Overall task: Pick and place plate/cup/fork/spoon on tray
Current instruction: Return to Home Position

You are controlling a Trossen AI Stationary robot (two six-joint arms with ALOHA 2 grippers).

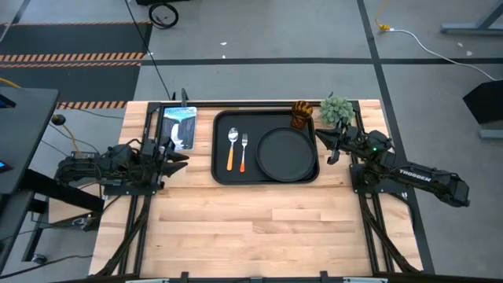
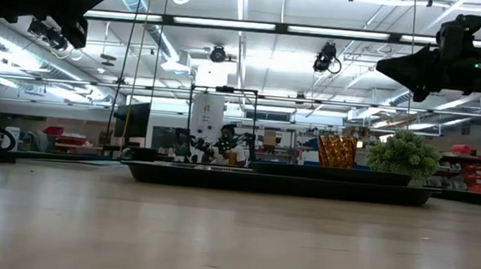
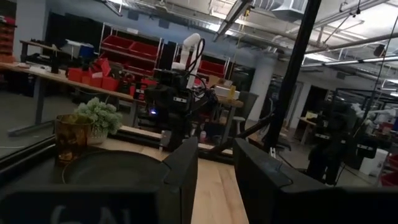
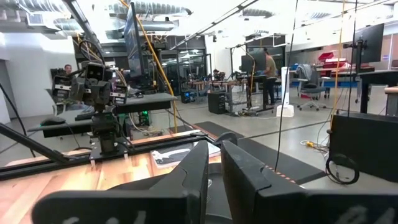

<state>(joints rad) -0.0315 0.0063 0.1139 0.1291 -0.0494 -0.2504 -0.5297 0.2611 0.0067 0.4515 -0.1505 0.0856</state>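
Observation:
The black tray [image 1: 222, 174] lies at the table's far middle. On it, the round black plate [image 1: 288, 154] sits at the right. The yellow-orange-handled spoon [image 1: 232, 148] and the reddish-handled fork [image 1: 244, 152] lie side by side at the left. The amber cup [image 1: 303, 115] stands upright at the tray's far right corner, and it also shows in the left wrist view [image 3: 71, 137]. My left gripper [image 1: 182, 156] hovers left of the tray, open and empty. My right gripper [image 1: 324, 148] hovers at the tray's right edge, a little open and empty.
A small green plant [image 1: 336, 110] stands just right of the cup, close to my right gripper. A flat blue-and-white packet [image 1: 179, 126] lies at the far left, by my left gripper. Bare wood [image 1: 259, 228] stretches along the table's near half.

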